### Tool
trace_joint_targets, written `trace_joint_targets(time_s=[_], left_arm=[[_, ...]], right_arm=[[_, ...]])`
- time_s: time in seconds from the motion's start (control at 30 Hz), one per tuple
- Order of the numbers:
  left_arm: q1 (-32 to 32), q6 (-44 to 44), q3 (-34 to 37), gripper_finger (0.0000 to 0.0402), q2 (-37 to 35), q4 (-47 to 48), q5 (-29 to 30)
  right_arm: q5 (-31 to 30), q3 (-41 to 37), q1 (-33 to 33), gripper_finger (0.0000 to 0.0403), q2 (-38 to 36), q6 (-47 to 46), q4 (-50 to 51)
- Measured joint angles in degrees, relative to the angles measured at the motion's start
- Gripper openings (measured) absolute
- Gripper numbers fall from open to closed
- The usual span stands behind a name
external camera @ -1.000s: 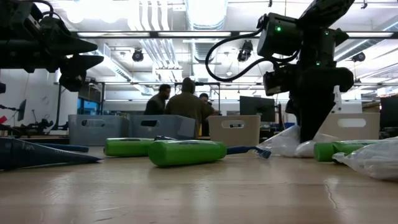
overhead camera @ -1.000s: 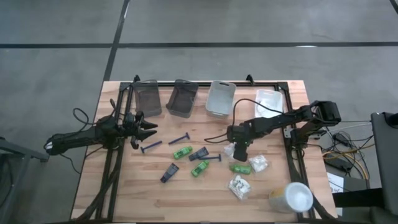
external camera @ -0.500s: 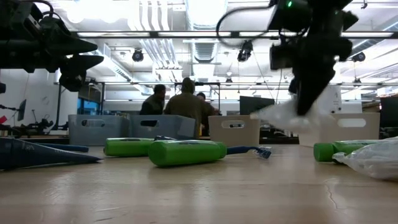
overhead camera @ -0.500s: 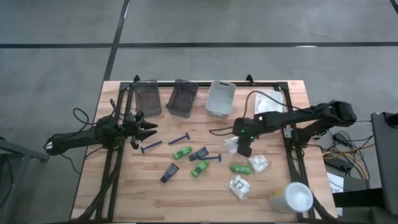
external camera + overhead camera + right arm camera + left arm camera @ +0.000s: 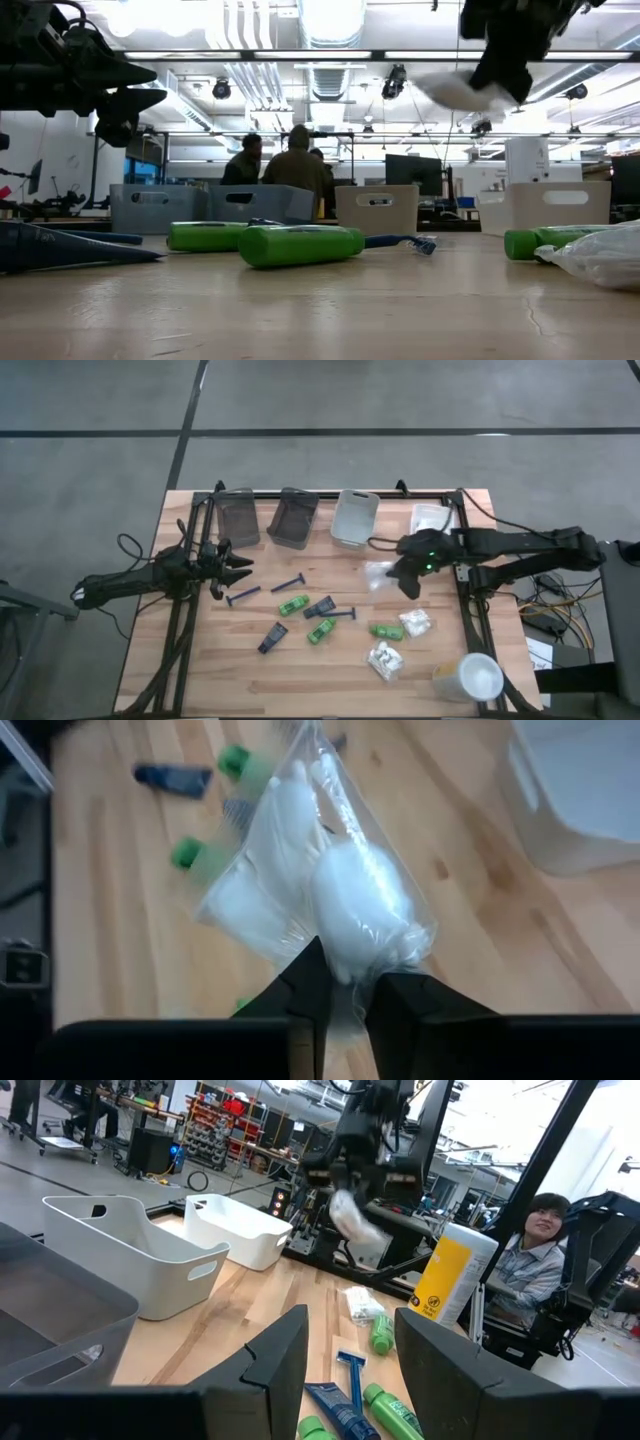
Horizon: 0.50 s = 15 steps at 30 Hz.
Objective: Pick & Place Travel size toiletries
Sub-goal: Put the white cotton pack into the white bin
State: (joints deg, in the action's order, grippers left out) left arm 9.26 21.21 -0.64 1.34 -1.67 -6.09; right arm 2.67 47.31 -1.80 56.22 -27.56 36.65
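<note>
Right of centre in the high view, the right gripper (image 5: 404, 574) holds a white crinkly packet (image 5: 380, 573) off the table — fingers pinched on its edge. At left, the left gripper (image 5: 240, 568) waits, fingers apart, near a blue razor (image 5: 290, 584).

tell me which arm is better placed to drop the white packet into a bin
The right. Its gripper is already shut on the white wrapped packet, lifted off the table near the white bin. The left gripper hovers open and empty at the left side, by a razor.
</note>
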Motion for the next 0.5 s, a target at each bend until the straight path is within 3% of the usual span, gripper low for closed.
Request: trace_joint_targets(time_s=[0.2,0.4,0.5], left_arm=[[0.0,0.0,0.0,0.0156,-0.01,0.0,-0.02],[-0.01,0.0,0.0,0.0156,-0.01,0.0,-0.01],[-0.02,0.0,0.0,0.0156,0.0,0.0,-0.02]], right_arm=[[-5.33,0.0,0.0,0.0038,-5.92,-2.56,0.54],[-17.99,0.0,-0.43,0.0047,-10.94,-8.15,0.69],[-21.21,0.0,-1.42,0.0048,-13.67,-9.02,0.99]])
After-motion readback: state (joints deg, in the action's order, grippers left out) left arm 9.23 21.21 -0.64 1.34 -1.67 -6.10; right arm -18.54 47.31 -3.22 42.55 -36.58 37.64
